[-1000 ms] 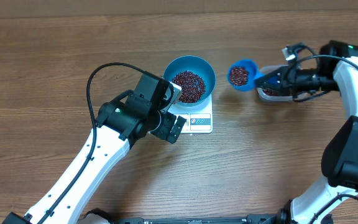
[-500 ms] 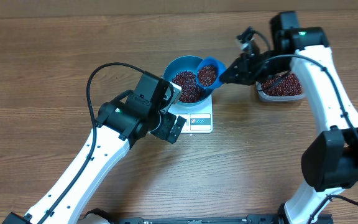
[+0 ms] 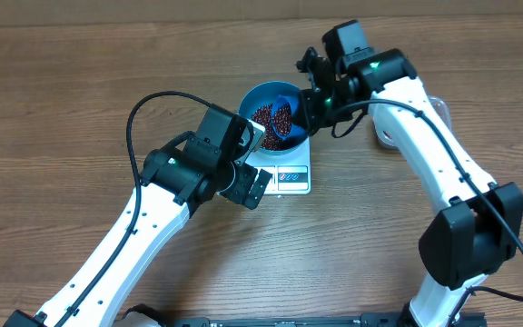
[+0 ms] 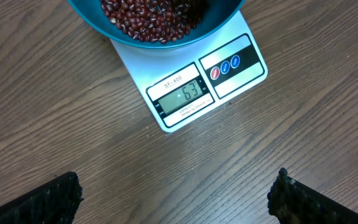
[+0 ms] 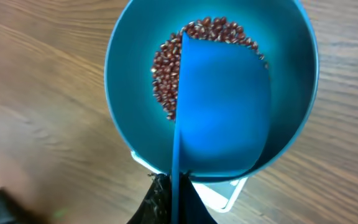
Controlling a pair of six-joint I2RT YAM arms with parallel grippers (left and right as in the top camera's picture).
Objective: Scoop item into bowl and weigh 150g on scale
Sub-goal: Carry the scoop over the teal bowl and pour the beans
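Right gripper (image 3: 312, 102): scoop (image 5: 222, 106) seemingly covering beans (image 5: 213, 29).

Even, bright light falls from above; the table (image 3: 62, 73) shows no glare, and only soft, faint shadows lie under both arms. Ahead of the left gripper (image 4: 176, 198) the scale (image 4: 241, 68) is sharp and its display crisp, while the dark fingertips (image 4: 55, 199) at the lower corners are soft. Ahead of the right gripper (image 5: 169, 198) the scoop (image 5: 222, 106) is a flat, smooth blue. The beans (image 5: 166, 87) beyond it are slightly soft, and the table to that gripper's left smears with blur.
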